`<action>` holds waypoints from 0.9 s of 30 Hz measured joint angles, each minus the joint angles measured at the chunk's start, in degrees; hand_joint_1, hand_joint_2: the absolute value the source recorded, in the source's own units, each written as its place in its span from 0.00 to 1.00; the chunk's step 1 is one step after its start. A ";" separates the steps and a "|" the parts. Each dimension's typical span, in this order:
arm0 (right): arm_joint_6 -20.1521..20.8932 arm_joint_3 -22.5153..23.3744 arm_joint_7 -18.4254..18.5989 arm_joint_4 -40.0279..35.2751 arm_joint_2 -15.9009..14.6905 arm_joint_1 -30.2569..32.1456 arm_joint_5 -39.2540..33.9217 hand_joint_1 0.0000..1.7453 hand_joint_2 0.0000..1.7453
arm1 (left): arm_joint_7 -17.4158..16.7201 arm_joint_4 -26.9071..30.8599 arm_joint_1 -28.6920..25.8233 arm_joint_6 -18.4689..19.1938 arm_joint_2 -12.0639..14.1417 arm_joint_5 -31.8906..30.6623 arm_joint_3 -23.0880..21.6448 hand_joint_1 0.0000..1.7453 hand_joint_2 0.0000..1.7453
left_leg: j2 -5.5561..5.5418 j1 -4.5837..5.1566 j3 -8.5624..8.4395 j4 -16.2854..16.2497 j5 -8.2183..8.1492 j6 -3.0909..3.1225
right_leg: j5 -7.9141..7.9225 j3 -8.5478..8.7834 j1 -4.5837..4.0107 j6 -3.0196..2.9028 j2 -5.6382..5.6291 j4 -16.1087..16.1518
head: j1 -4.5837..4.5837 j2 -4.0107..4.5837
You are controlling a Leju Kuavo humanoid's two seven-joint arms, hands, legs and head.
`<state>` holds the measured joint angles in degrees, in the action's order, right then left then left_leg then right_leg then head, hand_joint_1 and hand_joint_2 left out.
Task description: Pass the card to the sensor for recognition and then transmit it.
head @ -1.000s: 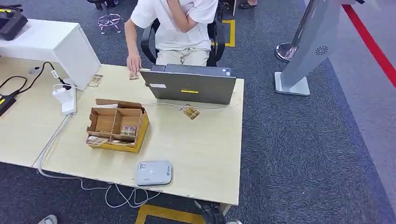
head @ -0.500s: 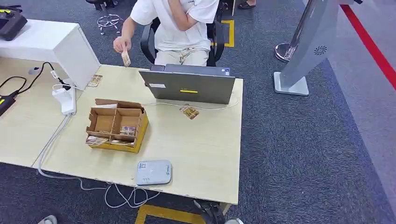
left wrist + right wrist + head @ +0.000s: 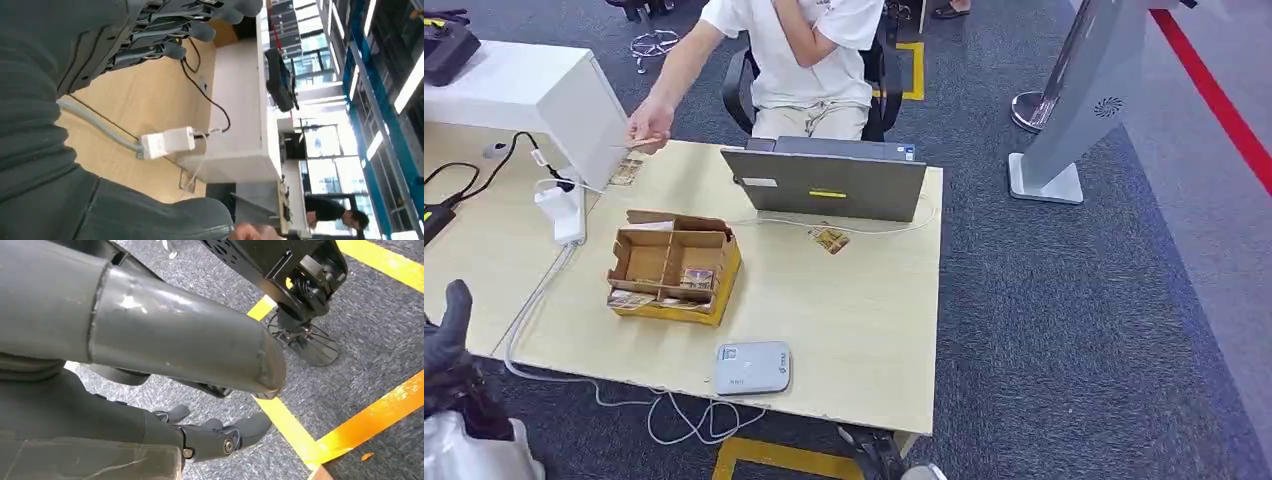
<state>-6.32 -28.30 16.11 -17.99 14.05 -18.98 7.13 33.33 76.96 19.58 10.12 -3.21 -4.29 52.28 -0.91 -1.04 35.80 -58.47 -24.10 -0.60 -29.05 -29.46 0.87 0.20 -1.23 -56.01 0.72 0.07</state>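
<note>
Fingers (image 3: 190, 30) of the left hand (image 3: 449, 335) are spread apart and hold nothing, raised at the near left corner of the pale wooden table (image 3: 854, 330). Down by the floor, the right hand (image 3: 150, 390) hangs with its fingers apart over grey carpet (image 3: 360, 310) marked with yellow tape (image 3: 380, 425). Near the table's front edge lies the flat grey sensor (image 3: 753, 369), its cable (image 3: 684, 420) looping off the edge. Beyond it sits an open cardboard box (image 3: 674, 268) with compartments, cards lying in some of them. One card (image 3: 830, 239) lies flat on the table between the box and the open laptop (image 3: 829, 183). To the left, a white charger block (image 3: 564, 212) stands beside a white cabinet (image 3: 534, 95). At the far side a seated person's hand (image 3: 650, 125) reaches over the table corner, holding another card. Off to the right, on blue-grey carpet (image 3: 1104, 330), stands a tall grey kiosk base (image 3: 1064, 130), with a red floor stripe (image 3: 1224, 100) behind.
</note>
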 joint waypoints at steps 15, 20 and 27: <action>-0.02 1.01 1.07 0.81 1.03 -0.57 0.31 0.00 0.00 | -9.97 -8.66 11.77 -5.33 0.46 -19.21 -19.04 0.00 1.00 | 0.11 0.00 0.12 0.00 0.15 0.03 | 0.21 -0.16 -0.01 0.03 -0.13 -0.03 | 0.00 0.00; 0.00 1.27 1.51 1.05 1.42 -0.77 0.63 0.00 0.00 | -13.31 -12.50 15.75 -7.45 0.61 -25.76 -25.08 1.00 1.00 | 0.11 0.00 0.18 0.00 0.20 0.00 | 0.24 -0.18 -0.01 0.02 -0.14 -0.05 | 0.00 0.00; -0.02 1.38 1.97 1.36 1.88 -1.07 0.90 0.00 0.00 | -17.75 -17.90 21.01 -10.71 1.03 -34.80 -33.16 1.00 1.00 | 0.11 0.00 0.28 0.00 0.26 0.03 | 0.30 -0.23 -0.01 0.02 -0.14 -0.10 | 0.00 0.00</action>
<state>-6.34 -26.93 18.08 -16.63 15.93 -20.04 8.02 15.58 59.05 40.58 -0.59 -2.19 -39.09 19.12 -0.80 -1.04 36.08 -58.47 -23.84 -0.57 -28.74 -29.69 0.86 0.22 -1.37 -56.11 0.72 0.07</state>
